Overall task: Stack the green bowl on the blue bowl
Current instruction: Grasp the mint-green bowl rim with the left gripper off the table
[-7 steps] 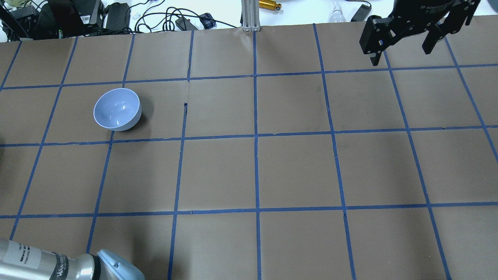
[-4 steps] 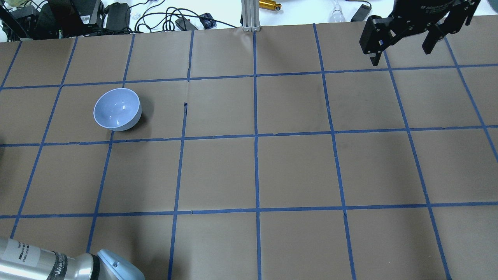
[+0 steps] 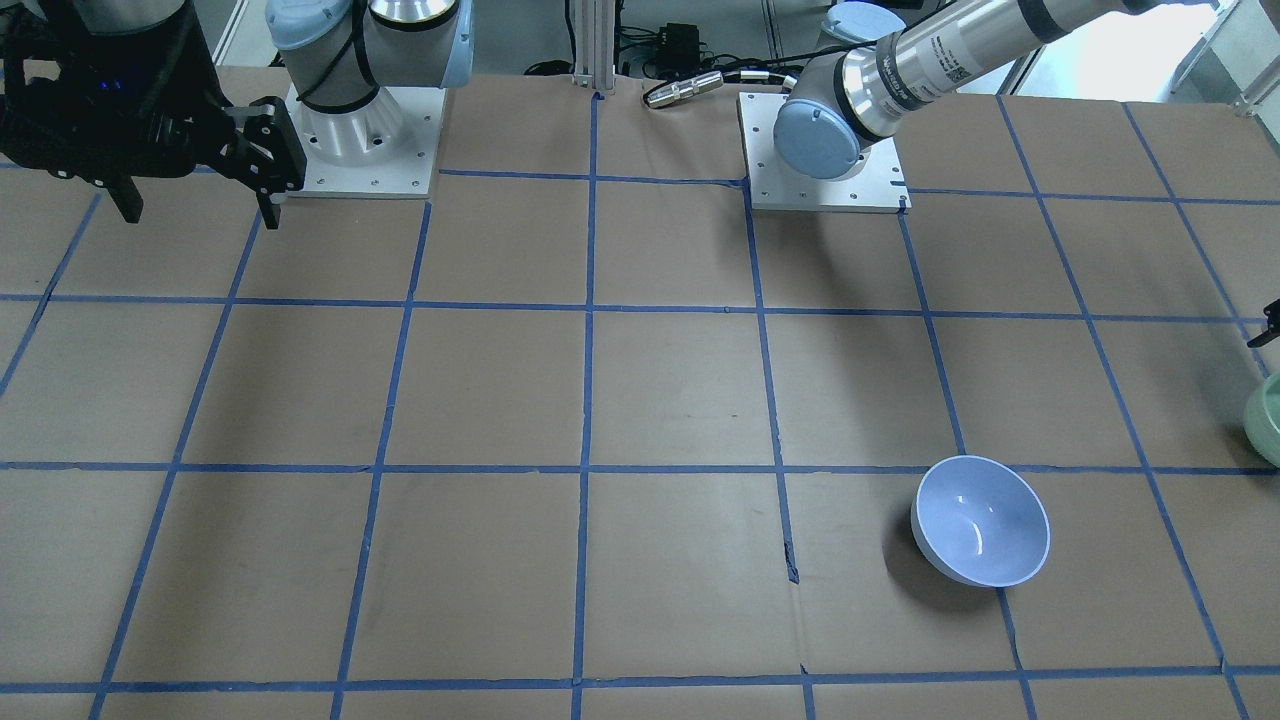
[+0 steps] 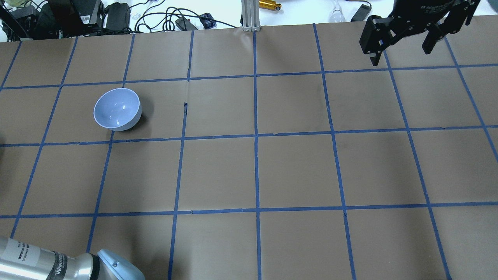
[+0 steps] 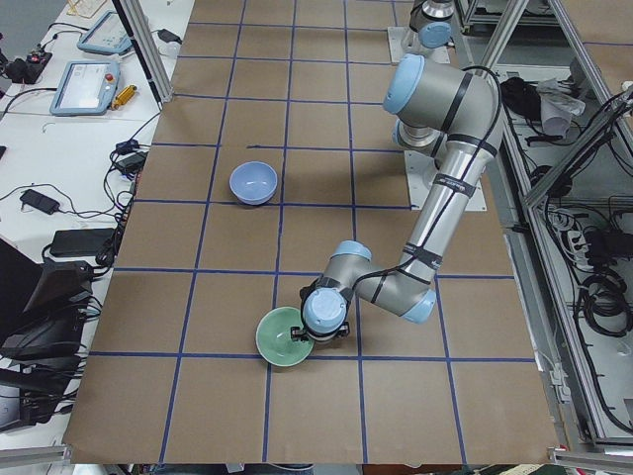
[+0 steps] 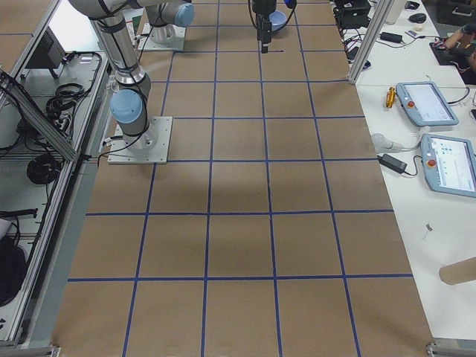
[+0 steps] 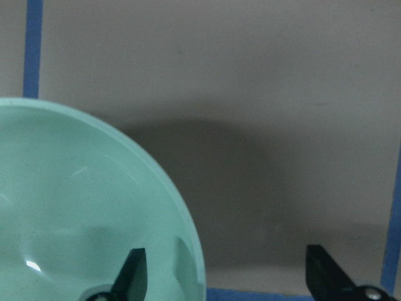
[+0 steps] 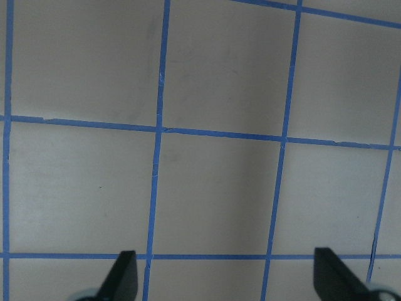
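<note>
Across the counter (image 4: 295, 171), brown paper ruled into squares by blue tape, little stands. The left arm (image 5: 447, 178) is whole only in the exterior left view, folded down low toward the counter's end on the robot's left. The overhead view catches just a silver length of it at its bottom corner. The blue bowl (image 4: 116, 109) sits upright and alone across a tape line, plain in the overhead and front-facing views, and half hidden behind the right gripper in the exterior right view. The green bowl (image 5: 283, 341) lies well apart from it, near that left end. It falls outside the overhead view and is cut to a sliver at the front-facing view's edge. It rests on the counter. The right gripper (image 4: 400, 52) hangs over the far right squares, spread wide and empty. The left gripper (image 7: 223, 251) shows its tips best in its wrist view. They stand wide apart across the green bowl's rim, one finger (image 7: 133, 271) inside and the other outside.
</note>
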